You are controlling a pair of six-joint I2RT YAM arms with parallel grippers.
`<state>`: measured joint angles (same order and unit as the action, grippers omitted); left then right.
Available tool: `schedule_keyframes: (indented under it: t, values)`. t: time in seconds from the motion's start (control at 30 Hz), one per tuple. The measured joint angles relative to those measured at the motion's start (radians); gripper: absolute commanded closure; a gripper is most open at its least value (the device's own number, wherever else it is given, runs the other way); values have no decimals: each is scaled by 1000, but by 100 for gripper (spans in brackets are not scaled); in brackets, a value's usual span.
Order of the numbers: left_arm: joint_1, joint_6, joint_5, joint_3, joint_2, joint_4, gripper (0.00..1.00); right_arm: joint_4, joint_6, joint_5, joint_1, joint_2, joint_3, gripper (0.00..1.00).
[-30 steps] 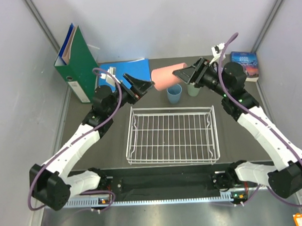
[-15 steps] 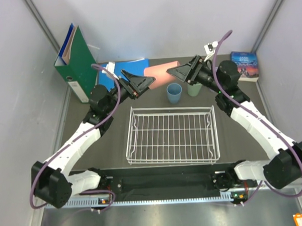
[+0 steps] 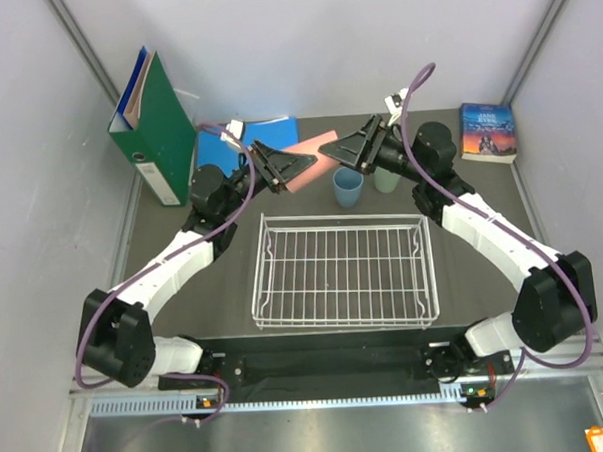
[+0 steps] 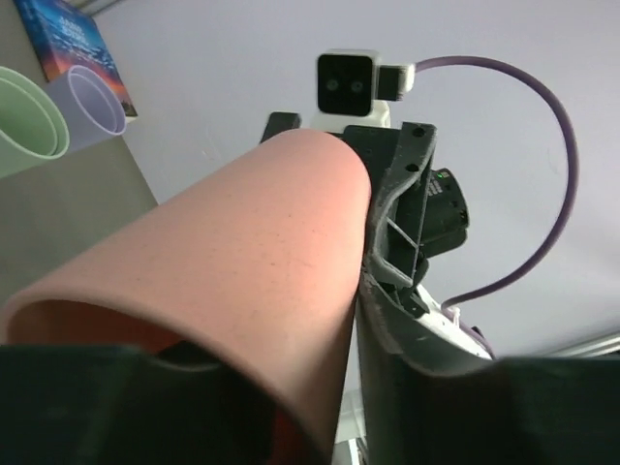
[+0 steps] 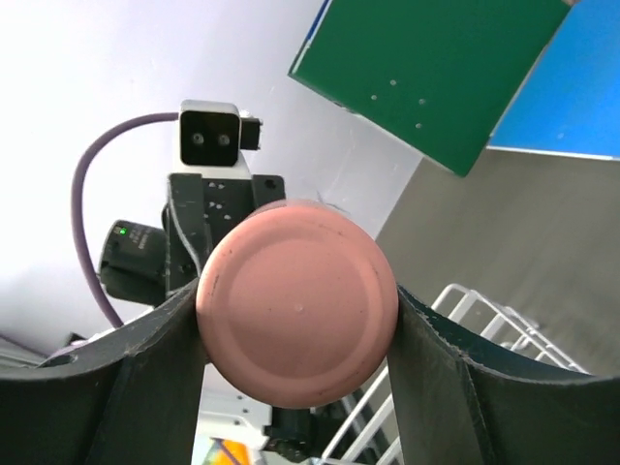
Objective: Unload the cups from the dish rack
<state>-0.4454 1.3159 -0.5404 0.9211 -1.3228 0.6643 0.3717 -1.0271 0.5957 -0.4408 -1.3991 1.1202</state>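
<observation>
The salmon pink cup (image 3: 307,166) lies sideways in the air behind the dish rack (image 3: 343,218), held from both ends. My left gripper (image 3: 287,168) is shut on its rim wall (image 4: 242,271), one finger inside the mouth and one outside. My right gripper (image 3: 338,152) is shut on its round base (image 5: 297,300), a finger pressed on each side. The dusty blue cup (image 3: 348,188) and sage green cup (image 3: 386,180) stand upright on the table behind the rack. The lavender cup (image 4: 95,99) shows next to the green cup (image 4: 29,121) in the left wrist view. The rack holds no cups.
A green binder (image 3: 157,122) stands at the back left with a blue folder (image 3: 240,141) lying beside it. A book (image 3: 488,131) lies at the back right. A rack corner (image 5: 475,315) shows below the right fingers.
The left gripper has gone from wide open to shut on the pink cup's rim. The right arm has carried the cup leftward to meet it.
</observation>
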Motion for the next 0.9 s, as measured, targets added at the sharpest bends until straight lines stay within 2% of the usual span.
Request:
schedule_keyframes:
  t: [0.03,0.13,0.17,0.23,0.27,0.37,0.43,0.5,0.63,0.7,0.9]
  values:
    - [2,6,-8,0,-6,11,100,-2,-7,2,1,0,0,100]
    - [8,14,-26,13,-1,64,100,-36,-55,27,3,0,14,75]
    - [11,10,-32,21,3,64,100,-53,-50,28,2,0,30,56]
    - [16,-19,-32,45,5,42,100,-107,-26,20,0,3,71,42]
    - [20,-32,-31,61,5,18,100,-142,-9,8,-2,3,97,30]
    - [27,-101,-20,161,3,-147,100,-329,78,-81,-6,3,211,17]
    - [25,-212,21,303,-16,-385,100,-473,177,-198,-14,1,299,15]
    - [27,-326,120,452,-65,-623,100,-599,275,-360,-14,-4,409,14]
    - [33,-490,338,725,-248,-1030,100,-750,388,-627,-8,-11,559,15]
    - [34,-544,435,819,-354,-1183,100,-839,429,-760,-9,-35,617,16]
    - [16,-686,671,965,-640,-1536,100,-975,490,-913,-18,-109,622,17]
